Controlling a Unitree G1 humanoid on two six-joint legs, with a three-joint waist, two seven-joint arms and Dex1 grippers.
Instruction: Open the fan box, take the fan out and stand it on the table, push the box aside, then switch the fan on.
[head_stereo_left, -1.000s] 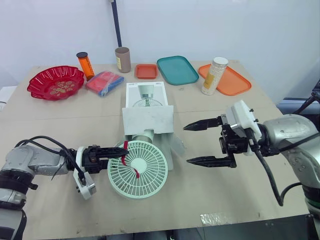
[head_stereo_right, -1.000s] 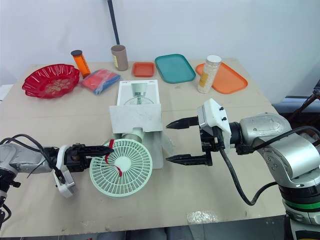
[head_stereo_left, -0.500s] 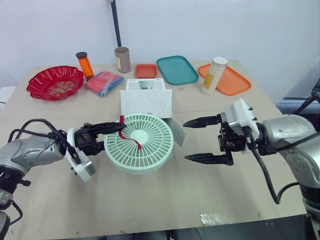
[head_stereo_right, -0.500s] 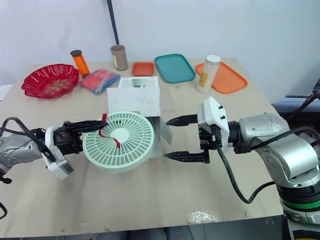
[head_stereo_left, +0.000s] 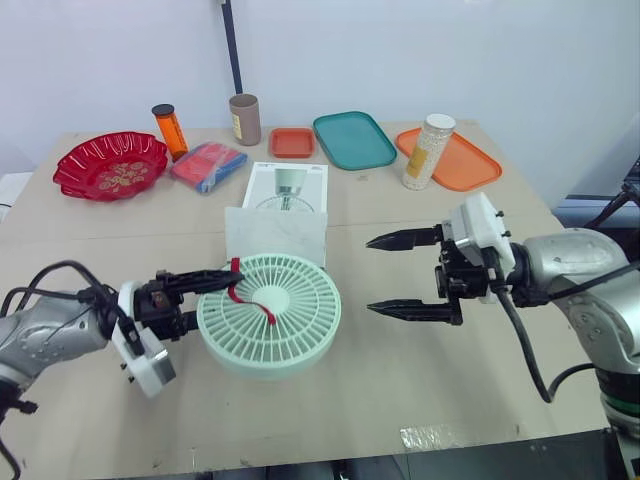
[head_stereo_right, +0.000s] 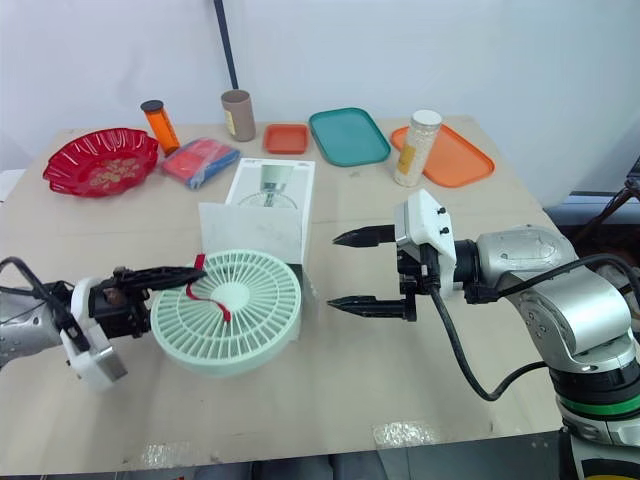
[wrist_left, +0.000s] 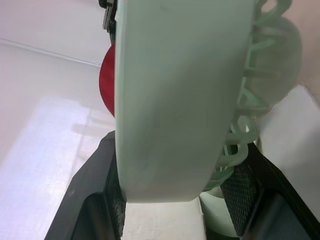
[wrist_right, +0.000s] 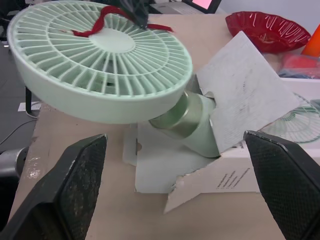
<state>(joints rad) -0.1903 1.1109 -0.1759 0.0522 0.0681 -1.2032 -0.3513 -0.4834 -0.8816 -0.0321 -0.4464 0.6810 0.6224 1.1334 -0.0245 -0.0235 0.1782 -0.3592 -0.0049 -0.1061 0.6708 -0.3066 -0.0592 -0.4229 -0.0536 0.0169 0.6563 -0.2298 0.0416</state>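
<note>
The fan has come down and leftward since half a second ago. Its pale green grille was then raised against the box flap at the frame's centre. It now sits lower and left of centre, tilted face-up. A second ago it lay lower still.

The left pincer stays clamped on the fan's rim at its left side, near the red ribbon. The left wrist view shows that rim between the two black fingers.

The box lies just above the fan in the frame. More of its printed top shows than before, and its white flap stands up behind the grille. In the right wrist view the fan's cylindrical base still reaches into the ragged end of the box, with the head held off the worktop.

The right pincer, right of centre, has barely shifted. Its fingers are wide apart and hold nothing. They point at the fan across a strip of bare worktop.

The lower frame is bare up to the near edge, apart from a crumpled scrap of clear film at lower right. There are also bare stretches on either side of the box.

The upper frame is crowded:
- a red bowl
- an orange bottle
- a brown tube
- a blue-and-red packet
- a small orange tray
- a teal tray
- a white canister at the left rim of a large orange tray
</note>
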